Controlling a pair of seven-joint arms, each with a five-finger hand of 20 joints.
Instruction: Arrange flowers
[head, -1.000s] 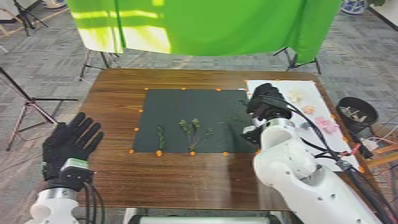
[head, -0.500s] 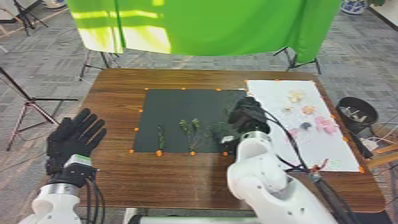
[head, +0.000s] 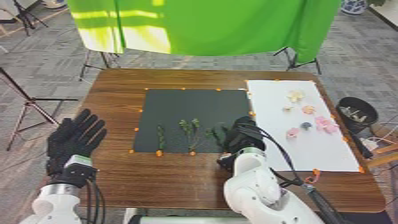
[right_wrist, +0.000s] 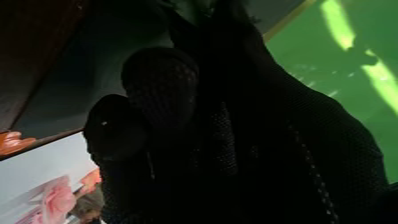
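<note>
Head view, sprig (head: 215, 135), beside right hand (head: 241, 136)

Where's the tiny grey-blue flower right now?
In the head view, the small grey-blue flower lies on the white sheet at the right, between the big pink bloom on its right and the smaller pink bloom on its left.

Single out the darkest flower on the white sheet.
The small blue-grey flower, between the small pink flower and the big pink cluster; the rest are paler.

No legible txt, nos. or signs.
</note>
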